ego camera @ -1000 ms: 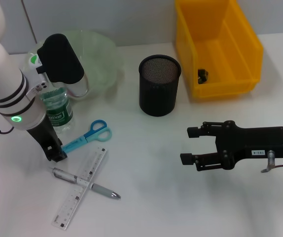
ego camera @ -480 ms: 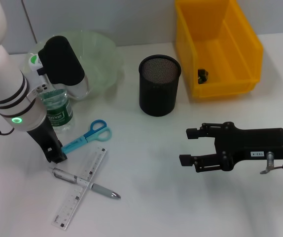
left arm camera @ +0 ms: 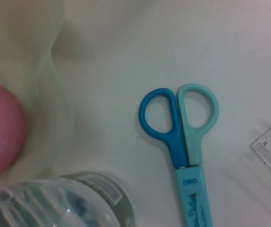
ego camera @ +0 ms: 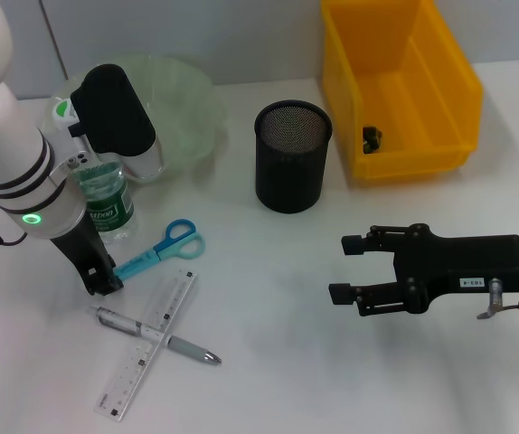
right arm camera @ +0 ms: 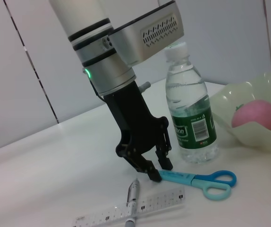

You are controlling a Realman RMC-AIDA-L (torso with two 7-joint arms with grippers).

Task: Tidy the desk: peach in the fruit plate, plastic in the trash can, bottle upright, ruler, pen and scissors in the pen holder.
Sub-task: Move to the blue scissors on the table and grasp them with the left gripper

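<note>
The blue scissors [ego camera: 162,248] lie flat on the white desk, handles pointing away from my left gripper. My left gripper [ego camera: 102,282] is down at their blade end, its fingers [right arm camera: 153,174] drawn close together with the blade tip [right arm camera: 163,175] between them. A clear ruler [ego camera: 148,345] lies crossed over a grey pen [ego camera: 187,347] just in front. The pink peach [right arm camera: 253,116] sits in the green fruit plate [ego camera: 189,110]. The black mesh pen holder [ego camera: 293,155] stands mid-desk. My right gripper [ego camera: 344,267] hovers open at the right, holding nothing.
A yellow bin [ego camera: 395,86] stands at the back right with a small dark item [ego camera: 372,137] inside. The bottle and plate crowd the left arm's far side. Bare desk lies between the ruler and the right gripper.
The right gripper has stayed in place. The left gripper has stayed at the scissors' blade end, and the scissors have not moved.
</note>
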